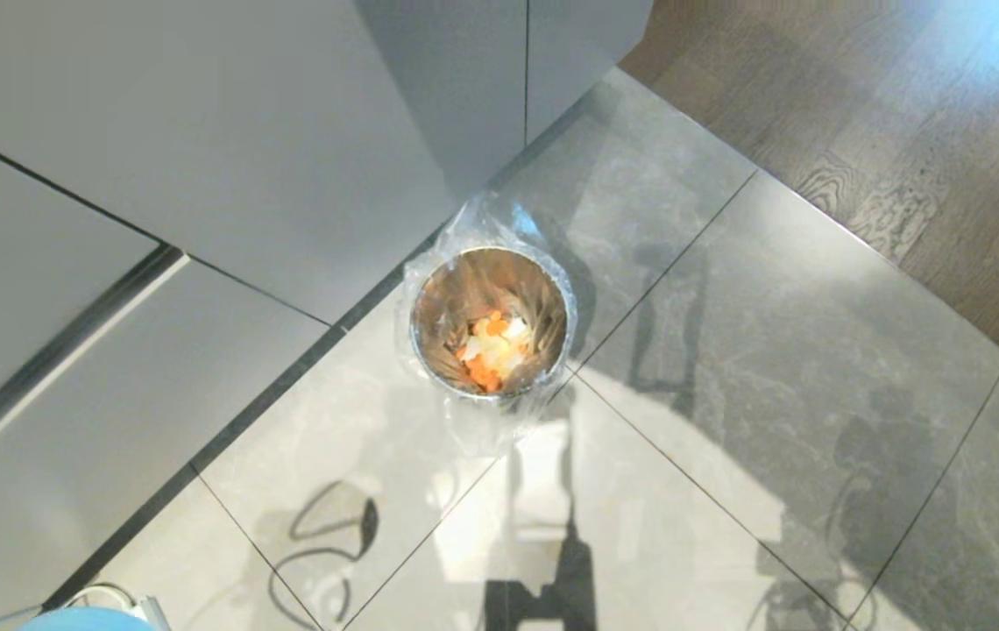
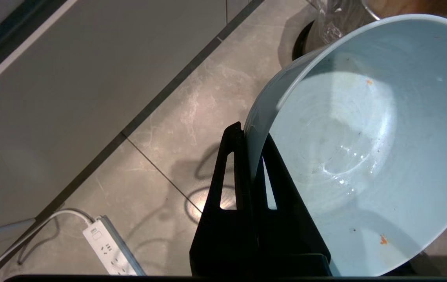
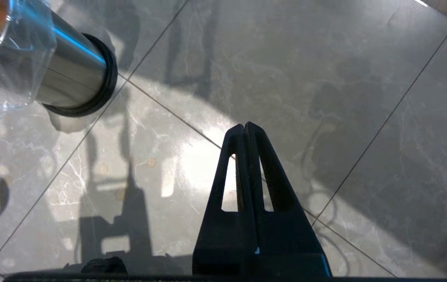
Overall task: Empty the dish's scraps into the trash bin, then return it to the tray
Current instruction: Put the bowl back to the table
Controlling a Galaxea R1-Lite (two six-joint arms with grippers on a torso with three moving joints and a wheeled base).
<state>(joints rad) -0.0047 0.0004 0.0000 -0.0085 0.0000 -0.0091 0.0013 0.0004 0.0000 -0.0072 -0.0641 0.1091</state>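
The trash bin [image 1: 489, 322] stands on the floor tiles beside a grey cabinet, a clear bag over its metal rim. Orange and pale scraps [image 1: 491, 350] lie at its bottom. In the left wrist view my left gripper [image 2: 251, 135] is shut on the rim of the dish [image 2: 364, 149], one finger inside and one outside. The dish is tilted, its pale bluish inside nearly bare with a few orange specks. The bin [image 2: 325, 27] shows just past the dish. My right gripper [image 3: 245, 126] is shut and holds nothing, hanging over the floor with the bin [image 3: 70, 82] off to one side. The tray is out of view.
Grey cabinet fronts [image 1: 201, 175] rise beside the bin. A white power strip [image 2: 108, 246] with its cable lies on the tiles near the cabinet base. Wood flooring [image 1: 903, 114] begins beyond the tiles. Neither arm shows in the head view.
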